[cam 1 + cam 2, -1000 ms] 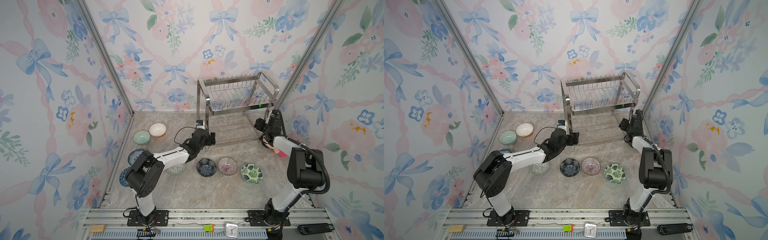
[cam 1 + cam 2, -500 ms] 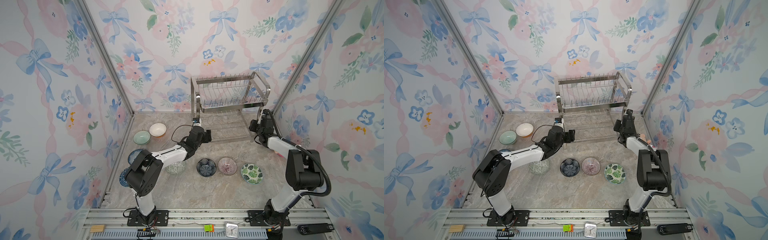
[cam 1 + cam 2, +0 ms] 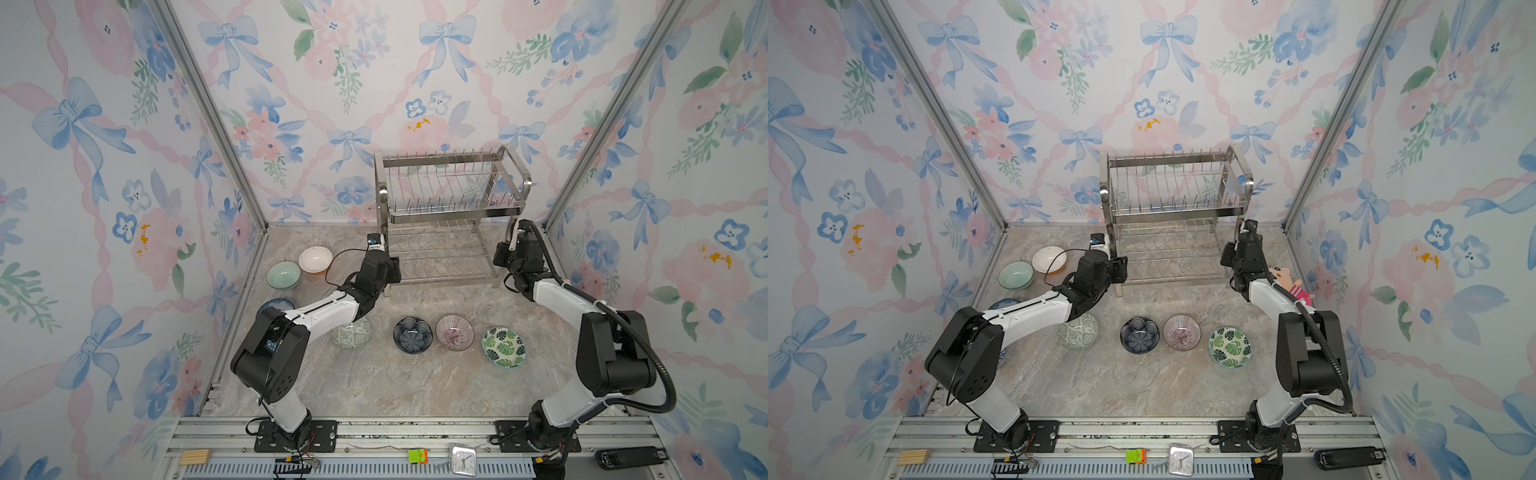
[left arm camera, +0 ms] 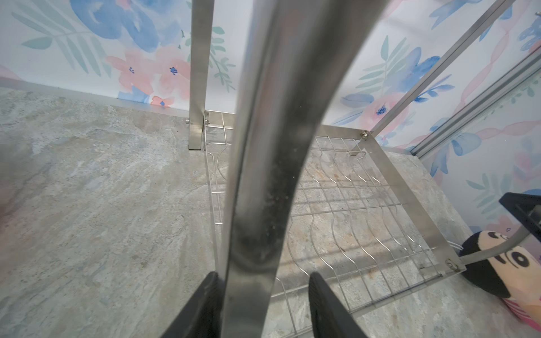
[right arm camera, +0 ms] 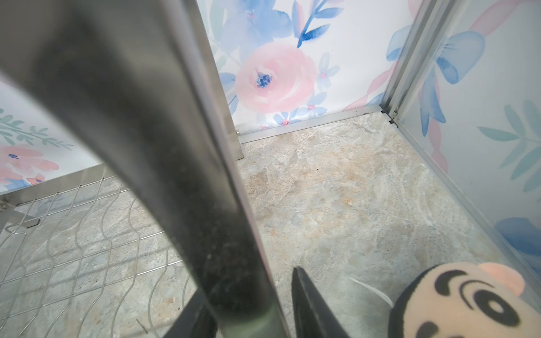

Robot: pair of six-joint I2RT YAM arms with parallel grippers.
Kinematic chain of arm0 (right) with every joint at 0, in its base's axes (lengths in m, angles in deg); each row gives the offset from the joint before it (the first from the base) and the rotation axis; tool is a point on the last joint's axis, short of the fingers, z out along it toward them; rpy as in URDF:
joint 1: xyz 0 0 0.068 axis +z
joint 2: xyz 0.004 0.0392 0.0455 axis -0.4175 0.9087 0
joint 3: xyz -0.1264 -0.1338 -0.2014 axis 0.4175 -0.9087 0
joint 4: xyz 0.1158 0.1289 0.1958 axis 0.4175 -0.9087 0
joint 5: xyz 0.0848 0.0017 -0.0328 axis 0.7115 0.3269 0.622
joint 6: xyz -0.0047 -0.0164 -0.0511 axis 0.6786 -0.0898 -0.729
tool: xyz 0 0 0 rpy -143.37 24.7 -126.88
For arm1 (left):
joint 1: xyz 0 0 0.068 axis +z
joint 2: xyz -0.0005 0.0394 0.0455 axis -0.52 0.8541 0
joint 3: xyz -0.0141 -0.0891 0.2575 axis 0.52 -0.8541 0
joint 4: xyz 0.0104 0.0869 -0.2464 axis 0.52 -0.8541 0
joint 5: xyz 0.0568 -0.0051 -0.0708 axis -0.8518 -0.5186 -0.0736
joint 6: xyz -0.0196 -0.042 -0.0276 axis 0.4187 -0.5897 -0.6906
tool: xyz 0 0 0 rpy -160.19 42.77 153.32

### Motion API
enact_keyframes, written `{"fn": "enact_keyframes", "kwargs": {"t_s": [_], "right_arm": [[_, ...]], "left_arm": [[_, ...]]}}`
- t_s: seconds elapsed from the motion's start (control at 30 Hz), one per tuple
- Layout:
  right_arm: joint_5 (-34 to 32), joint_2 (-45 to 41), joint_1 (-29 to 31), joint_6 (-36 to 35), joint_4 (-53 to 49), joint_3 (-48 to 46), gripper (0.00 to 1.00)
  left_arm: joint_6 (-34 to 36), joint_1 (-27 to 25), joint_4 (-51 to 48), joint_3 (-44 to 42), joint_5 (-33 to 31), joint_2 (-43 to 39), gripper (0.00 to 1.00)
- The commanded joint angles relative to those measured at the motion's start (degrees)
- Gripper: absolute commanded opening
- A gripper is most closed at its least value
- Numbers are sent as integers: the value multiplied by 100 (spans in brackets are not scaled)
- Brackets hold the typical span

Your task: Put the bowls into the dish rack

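Stainless tubing filled both wrist views; the left gripper (image 4: 260,281) straddled the front left leg of the dish rack (image 3: 453,208) low down, jaws half spread, one pad (image 4: 209,289) against the tube and a gap showing at the other; the right gripper (image 5: 250,289) straddled the front right leg likewise, one finger (image 5: 304,292) just clear of the metal, so neither looked clamped. The rack stood upright at the back of the table (image 3: 374,386), both tiers bare; none of the bowls was loaded; the orange-and-white bowl (image 3: 315,259) and pale green bowl (image 3: 283,274) sat left of the rack, the green geometric bowl (image 3: 351,332) partly under the left arm, and the navy petal bowl (image 3: 412,334), pink-striped bowl (image 3: 454,331) and green leaf bowl (image 3: 503,346) in a row in front; a plush doll (image 3: 1289,282) lay just beside the right arm. By its build the rack would be rigid and fairly light, but tall, polished and slippery; an even pinch low on both front legs seemed the sound hold, since a one-sided pull could twist or tip it; the bowls would be hard, smooth and breakable, best taken by the rim.
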Motion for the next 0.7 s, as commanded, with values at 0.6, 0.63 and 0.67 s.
{"fn": "enact_keyframes", "kwargs": {"t_s": [0.6, 0.63, 0.67], "right_arm": [[-229, -1101, 1287, 127, -111, -896, 28], [-257, -1153, 1309, 170, -121, -932, 28], [-263, -1198, 1326, 211, -155, -955, 27]], "left_arm": [[-70, 544, -105, -1027, 223, -1105, 44], [-67, 561, -110, -1065, 235, -1154, 44], [-59, 563, -125, -1086, 223, -1185, 45]]}}
